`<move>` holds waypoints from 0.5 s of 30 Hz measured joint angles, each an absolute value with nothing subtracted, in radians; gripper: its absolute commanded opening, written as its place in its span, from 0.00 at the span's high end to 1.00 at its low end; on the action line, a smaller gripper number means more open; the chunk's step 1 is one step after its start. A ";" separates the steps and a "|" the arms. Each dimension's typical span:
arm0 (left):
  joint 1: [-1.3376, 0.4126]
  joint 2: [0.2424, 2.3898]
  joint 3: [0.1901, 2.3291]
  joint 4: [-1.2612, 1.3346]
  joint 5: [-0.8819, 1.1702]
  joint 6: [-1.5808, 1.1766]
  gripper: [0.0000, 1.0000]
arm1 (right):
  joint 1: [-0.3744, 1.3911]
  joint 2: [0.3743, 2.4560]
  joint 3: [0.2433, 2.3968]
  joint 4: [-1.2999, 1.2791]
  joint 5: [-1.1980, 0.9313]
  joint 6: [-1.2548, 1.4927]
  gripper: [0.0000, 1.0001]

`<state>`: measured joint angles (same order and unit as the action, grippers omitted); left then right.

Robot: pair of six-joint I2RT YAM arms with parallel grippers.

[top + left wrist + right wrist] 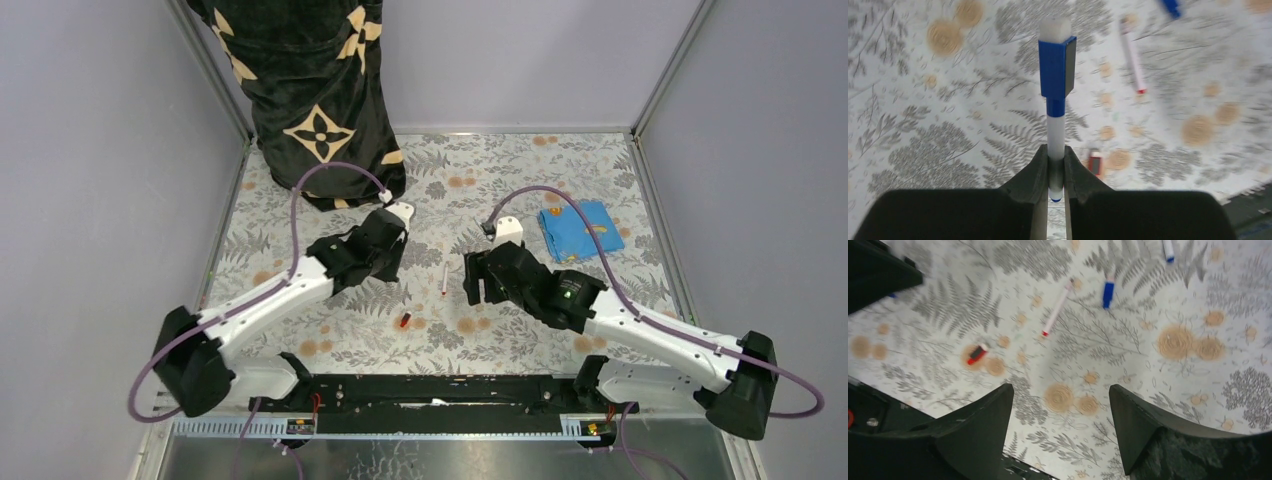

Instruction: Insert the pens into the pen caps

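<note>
Your left gripper (1056, 165) is clamped on the smooth white barrel of a blue pen (1056, 132), with a square-sided blue cap (1056, 67) fitted on its far end. Your right gripper (1060, 412) stands wide, grasping nothing, above the fern-printed tablecloth (1173, 390). There a red-tipped pen (1057, 307), a red cap (977, 354) and a loose blue cap (1107, 292) lie apart.
</note>
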<state>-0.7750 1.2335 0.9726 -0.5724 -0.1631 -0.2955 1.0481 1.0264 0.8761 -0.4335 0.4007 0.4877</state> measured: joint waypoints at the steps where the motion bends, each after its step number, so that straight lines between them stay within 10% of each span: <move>1: -0.759 1.264 0.972 -0.583 -0.168 -0.295 1.00 | 1.009 1.042 0.855 -0.442 0.367 0.496 0.21; 15: -0.652 1.642 0.987 -0.588 -0.162 -0.276 0.92 | 0.946 0.938 0.666 -0.435 0.174 0.545 0.19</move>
